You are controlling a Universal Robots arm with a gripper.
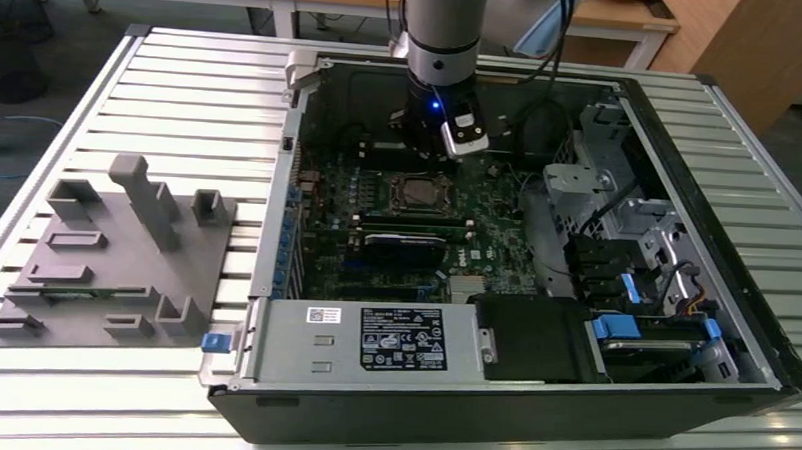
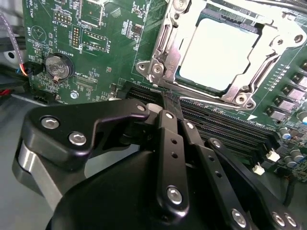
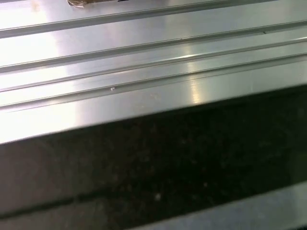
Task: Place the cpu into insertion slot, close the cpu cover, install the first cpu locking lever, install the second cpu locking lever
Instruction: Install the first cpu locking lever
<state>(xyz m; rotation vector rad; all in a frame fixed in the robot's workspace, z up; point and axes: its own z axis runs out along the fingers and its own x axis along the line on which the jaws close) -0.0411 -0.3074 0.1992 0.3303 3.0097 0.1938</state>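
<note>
Slatted metal bench (image 1: 179,87) carries an open computer case (image 1: 501,429) across its middle. Inside, the cpu (image 2: 218,52), a pale silver-grey square, lies flat on the green board (image 2: 53,28), framed by the cpu cover (image 2: 160,52), which looks folded down to hold it. The gripper (image 2: 168,98), fingers together and empty, hovers just beside the cover's edge, likely placed for a locking lever

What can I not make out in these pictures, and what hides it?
1. Second wrist view: the thin silver metal cpu cover is cut off by the picture's edge.
2. Same view: the black gripper hides the green circuit board beneath it.
3. Exterior view: the small square silver-rimmed insertion slot is too small for detail.
</note>
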